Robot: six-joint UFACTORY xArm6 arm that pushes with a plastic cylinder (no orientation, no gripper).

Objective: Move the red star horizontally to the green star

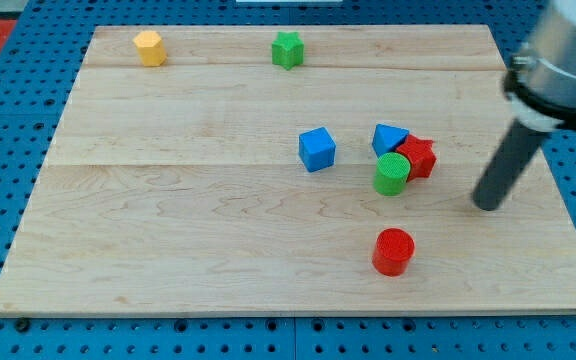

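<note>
Wooden tabletop (218,250) is carrying the blocks; my tip (488,205), a bare rod tool grasping nothing, is resting right of the red star (419,157), which is touching green cylinder (392,173) and blue triangle (387,137), far from the green star (287,49). Pushing leftward risks dragging both neighbours along.

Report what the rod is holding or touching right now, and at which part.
Nothing is held. My tip rests on the bare board, apart from every block, to the view's right of the red star, which sits against the green cylinder.
</note>
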